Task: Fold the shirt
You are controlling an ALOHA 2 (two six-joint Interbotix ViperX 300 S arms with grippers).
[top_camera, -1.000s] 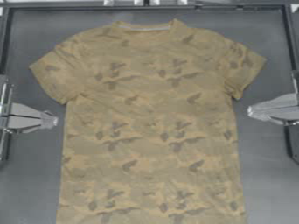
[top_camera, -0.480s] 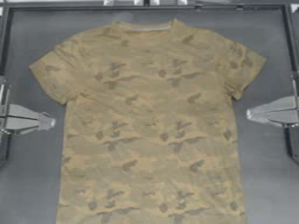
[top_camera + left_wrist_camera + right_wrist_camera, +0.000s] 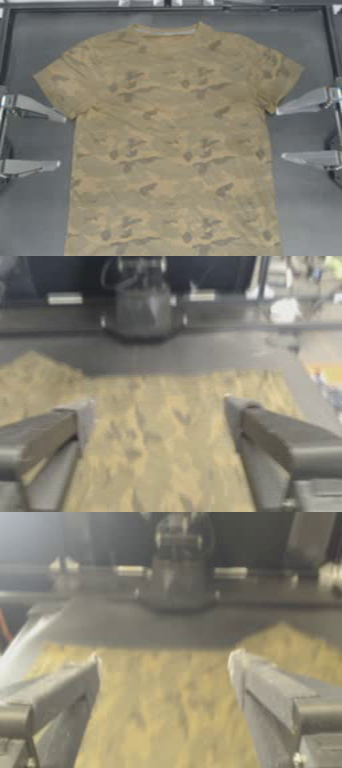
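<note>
Since a second ago both of your grippers have spread wide: each showed as one closed pair of jaws beside the shirt, and now each shows two jaws well apart. The shirt (image 3: 172,140) itself has not shifted.

It lies flat and face up on the table (image 3: 304,50), fully spread out. Its long axis runs from collar to hem, with the pale collar band (image 3: 165,31) pointing to the far edge of the table and the hem running off the near edge of the top view. The two short sleeves stick out to either side of the chest. The cloth looks smooth, with no fold in it.

Your left gripper (image 3: 45,141) sits just off the shirt's left side. One jaw reaches in under the left sleeve and ends right at the side seam; the other lies lower, a little short of the cloth. In the left wrist view the gripper (image 3: 157,421) has both jaws wide apart over the shirt (image 3: 157,456), holding nothing.

Your right gripper (image 3: 280,134) mirrors it on the shirt's right side. One jaw tip ends at the edge of the right sleeve, the other close to the side of the body. The right wrist view shows that gripper (image 3: 163,674) wide apart too, with the shirt (image 3: 163,722) between the jaws and nothing pinched.
</note>
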